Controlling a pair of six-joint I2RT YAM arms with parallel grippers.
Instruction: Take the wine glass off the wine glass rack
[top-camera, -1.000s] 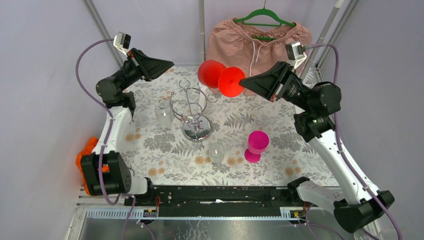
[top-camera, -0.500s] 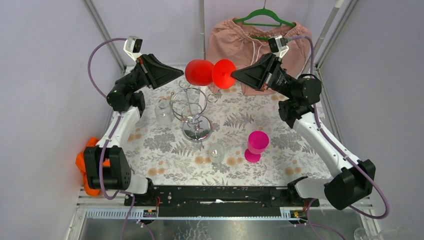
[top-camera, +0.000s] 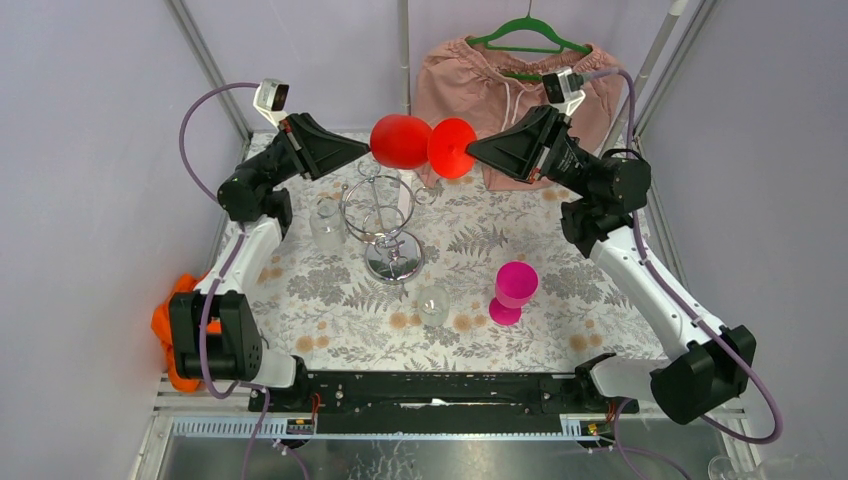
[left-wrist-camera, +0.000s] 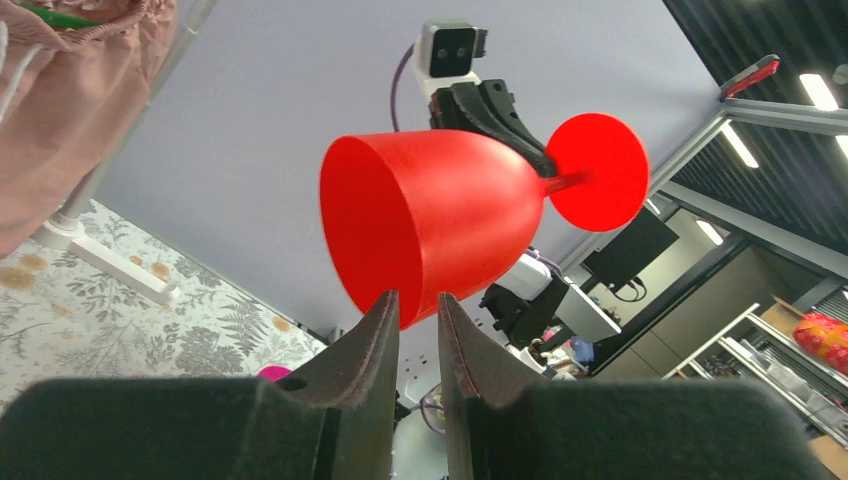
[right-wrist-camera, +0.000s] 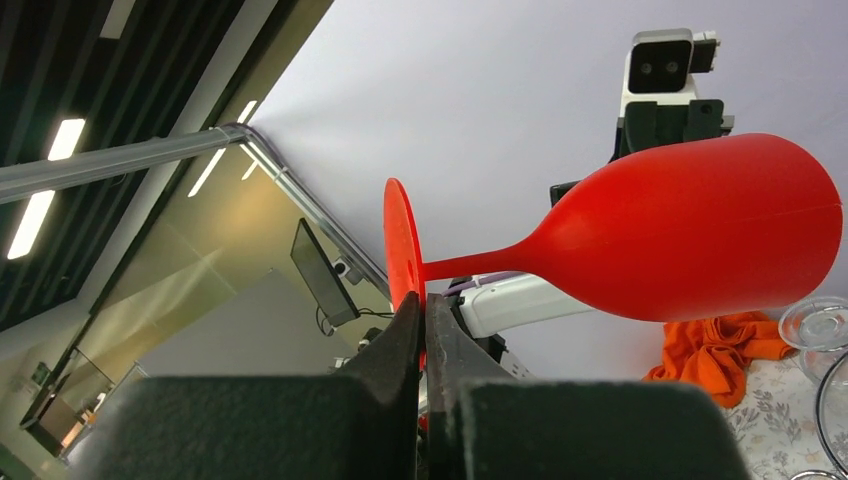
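Both arms have edged closer together. Right pincer (top-camera: 470, 153) clamps the foot of the red wine glass (top-camera: 402, 141), held sideways high above the far surface (top-camera: 560, 300), clear of the wine glass rack (top-camera: 385, 215). Left pincer (top-camera: 368, 150), narrowly parted, meets the bowl's rim, likely for a handover; whether it grips is unclear.

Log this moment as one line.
red wine glass: aloft, horizontal | right pincer: shut on its foot | left pincer: at bowl rim, grip unclear | wine glass rack: upright, apart

Red wine glass (top-camera: 402, 141) horizontal in mid-air, chrome wine glass rack (top-camera: 385, 225) upright
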